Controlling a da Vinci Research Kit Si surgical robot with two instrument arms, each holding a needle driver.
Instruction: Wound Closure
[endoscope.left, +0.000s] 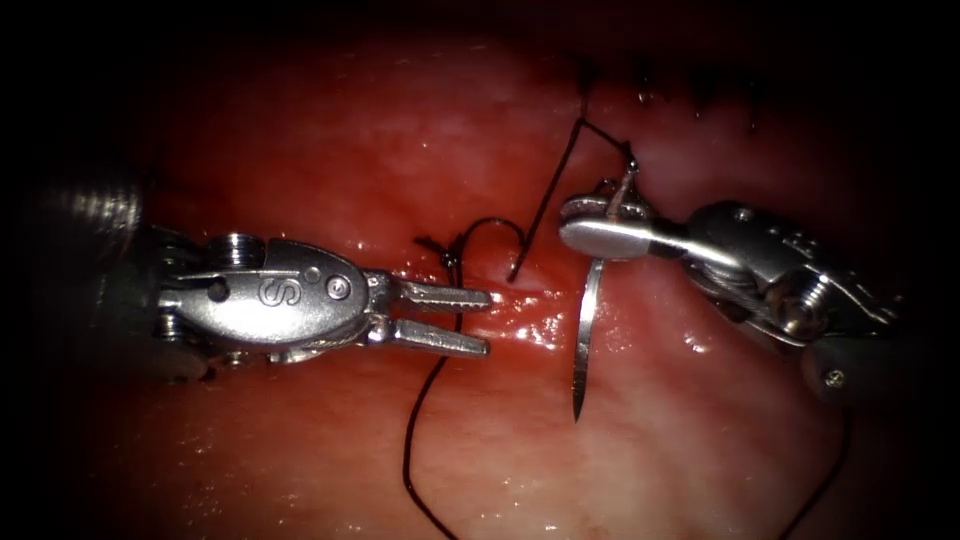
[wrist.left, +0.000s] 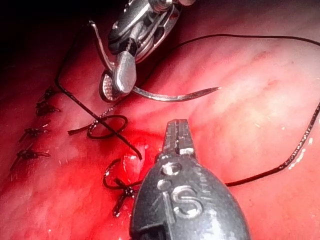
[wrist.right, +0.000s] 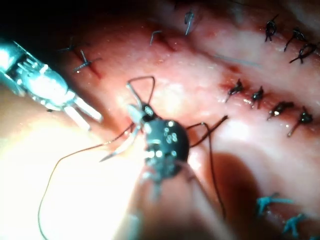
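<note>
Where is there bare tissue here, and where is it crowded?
Bare tissue lies right of the needle held by the right tool, below it. Crowded: between the open left tool and needle, with thread.

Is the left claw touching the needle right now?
Apart. In the endoscope view the left claw, open and empty, stops short of the needle, with bare tissue between; the right claw holds the needle near its thread end.

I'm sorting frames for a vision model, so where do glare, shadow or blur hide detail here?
Endoscope view: the edges fall into dark shadow, and glare glints on the wet red tissue between the grippers. Left wrist view: the left gripper's grey steel body is close and soft. Right wrist view: strong light washes out the pale tissue, and the right gripper is blurred.
</note>
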